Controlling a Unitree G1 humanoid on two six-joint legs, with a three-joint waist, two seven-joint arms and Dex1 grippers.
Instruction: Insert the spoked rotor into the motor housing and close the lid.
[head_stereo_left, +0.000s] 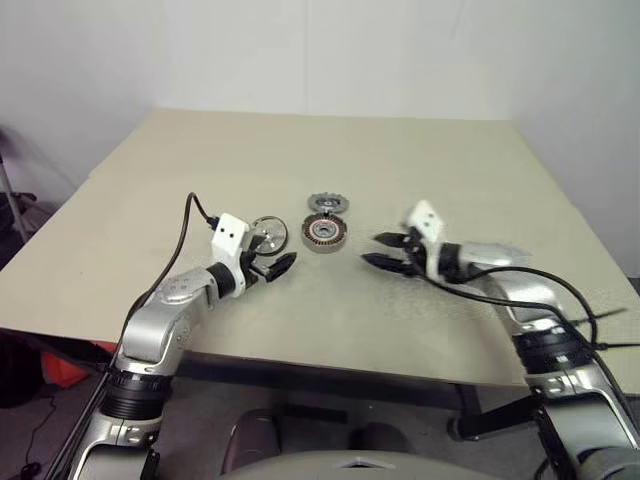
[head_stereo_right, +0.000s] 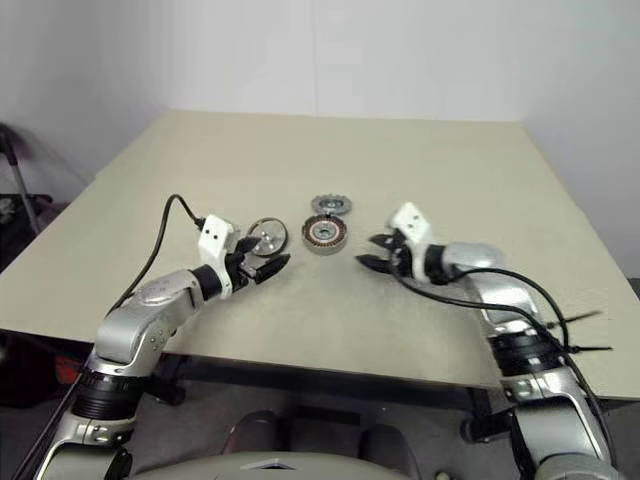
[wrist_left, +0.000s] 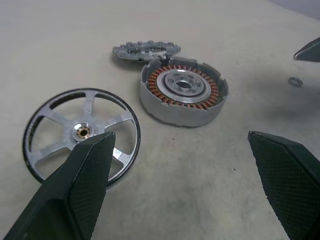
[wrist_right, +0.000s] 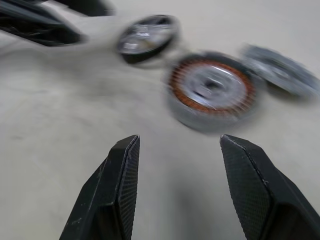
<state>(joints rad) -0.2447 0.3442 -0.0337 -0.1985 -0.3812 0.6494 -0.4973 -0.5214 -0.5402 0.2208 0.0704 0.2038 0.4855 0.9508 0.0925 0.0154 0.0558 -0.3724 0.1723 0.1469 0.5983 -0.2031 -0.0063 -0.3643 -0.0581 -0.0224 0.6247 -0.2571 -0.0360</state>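
Observation:
The motor housing (head_stereo_left: 324, 233), a silver cup with copper windings, stands at the middle of the table. The lid (head_stereo_left: 329, 203), a grey notched disc, lies just behind the motor housing, touching or nearly touching it. The spoked rotor (head_stereo_left: 267, 234) rests tilted to the housing's left. My left gripper (head_stereo_left: 272, 267) hangs open just in front of the rotor, with nothing between its fingers (wrist_left: 90, 170). In the left wrist view the rotor (wrist_left: 82, 132) sits partly behind one of those fingers. My right gripper (head_stereo_left: 385, 250) is open and empty to the housing's right, pointing at the housing (wrist_right: 210, 90).
The tan table (head_stereo_left: 420, 160) has wide bare room behind and beside the parts. A small metal ring (wrist_left: 296, 81) lies on the table right of the housing. The table's front edge runs just under both forearms.

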